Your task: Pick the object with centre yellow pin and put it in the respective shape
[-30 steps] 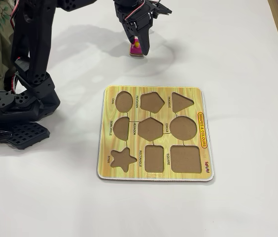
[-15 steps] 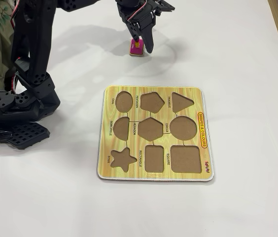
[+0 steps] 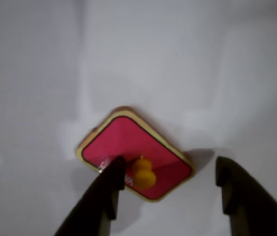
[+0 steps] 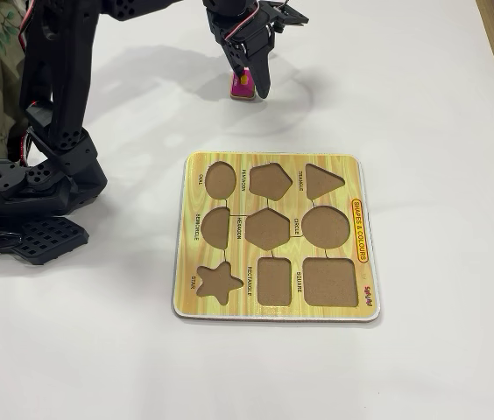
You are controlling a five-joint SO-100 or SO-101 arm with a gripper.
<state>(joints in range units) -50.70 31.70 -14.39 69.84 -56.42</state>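
One pink piece (image 3: 128, 147) on table, knob between spread hand (image 3: 170, 177) fingers

In the fixed view, black gripper fingers (image 4: 249, 77) cover only a bit of the small magenta-pink rectangular piece (image 4: 241, 88); wrist view is blurred, fingers cut off at 6 o'clock.

Claw over the pink piece w/ the yellow knob

The claw (image 3: 170, 172) is open, 2 dark fingers (image 3: 106, 189) coming up from the bottom. The pink piece (image 3: 128, 142) lies flat on the white table (image 3: 202, 64), turned like a diamond. Its yellow knob (image 3: 143, 173) sits just beside the left finger, well apart from the right one.
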